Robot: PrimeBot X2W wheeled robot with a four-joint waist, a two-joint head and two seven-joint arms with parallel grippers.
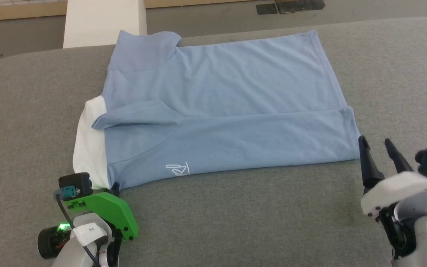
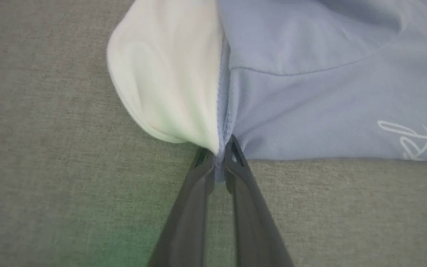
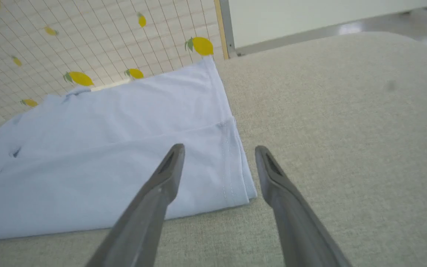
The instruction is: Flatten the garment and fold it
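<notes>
The light blue garment (image 1: 221, 107) lies flat on the grey table, partly folded, with a white panel (image 1: 89, 148) at its left end and a small white script mark (image 1: 178, 170) near the front edge. My left gripper (image 1: 114, 188) is at the near left corner; in the left wrist view its fingers (image 2: 235, 167) pinch the seam between white and blue cloth (image 2: 310, 111), so my left gripper (image 2: 219, 152) is shut on it. My right gripper (image 1: 377, 146) stands open just off the near right corner, its fingers (image 3: 169, 174) astride the hem corner (image 3: 235, 178) without touching.
The grey fabric table (image 1: 235, 215) runs wide in front of and to the right of the garment. A white pillar (image 1: 102, 20) stands behind the table's far left. A lemon-patterned mesh wall (image 3: 87, 44) rises beyond the far edge.
</notes>
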